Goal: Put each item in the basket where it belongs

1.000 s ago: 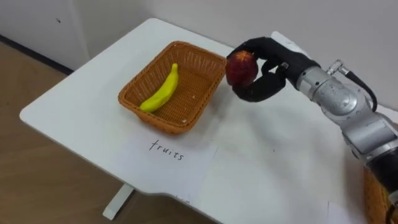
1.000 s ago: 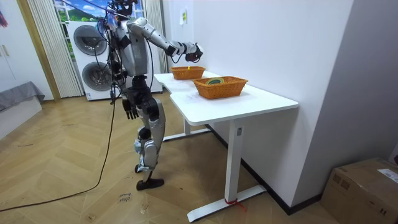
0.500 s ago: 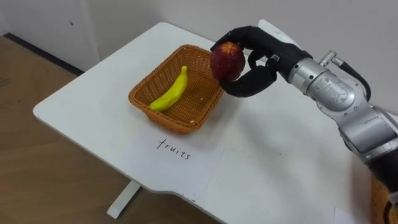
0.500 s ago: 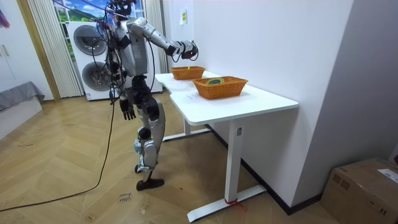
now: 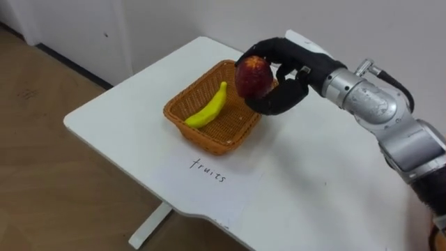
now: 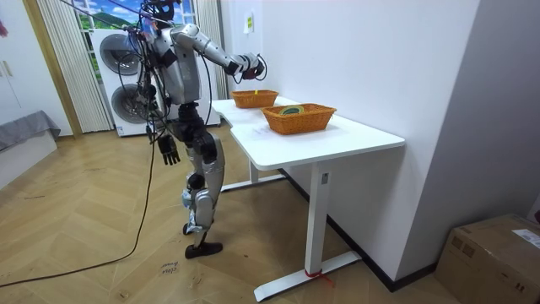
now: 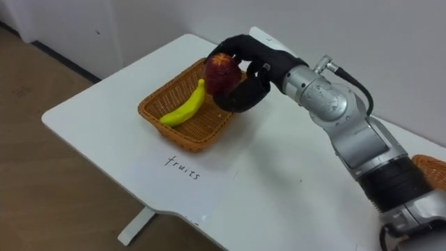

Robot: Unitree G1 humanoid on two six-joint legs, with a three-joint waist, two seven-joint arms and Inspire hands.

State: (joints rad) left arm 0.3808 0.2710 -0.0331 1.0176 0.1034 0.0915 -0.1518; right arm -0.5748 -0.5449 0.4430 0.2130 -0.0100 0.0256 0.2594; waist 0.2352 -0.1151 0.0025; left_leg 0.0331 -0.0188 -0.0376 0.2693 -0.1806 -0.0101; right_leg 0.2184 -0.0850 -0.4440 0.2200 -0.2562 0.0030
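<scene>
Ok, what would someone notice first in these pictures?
The black right hand gripping a red apple, held over the far rim of the wicker basket. Inside lies a yellow banana, and a paper label sits before it on the white table. The left hand hangs by the robot's side.

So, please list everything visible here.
table: one, white, by the wall
fruit basket: one, brown wicker, on the table
banana: one, yellow, inside the fruit basket
apple: one, red, held above the fruit basket's rim
paper sheet: one, white, before the fruit basket
second basket: one, brown wicker, table's other end
washing machines: two, white, stacked behind the robot
cardboard box: one, brown, on the floor
right robot hand: black, curled round the apple
left robot hand: black, hanging at the robot's side
</scene>
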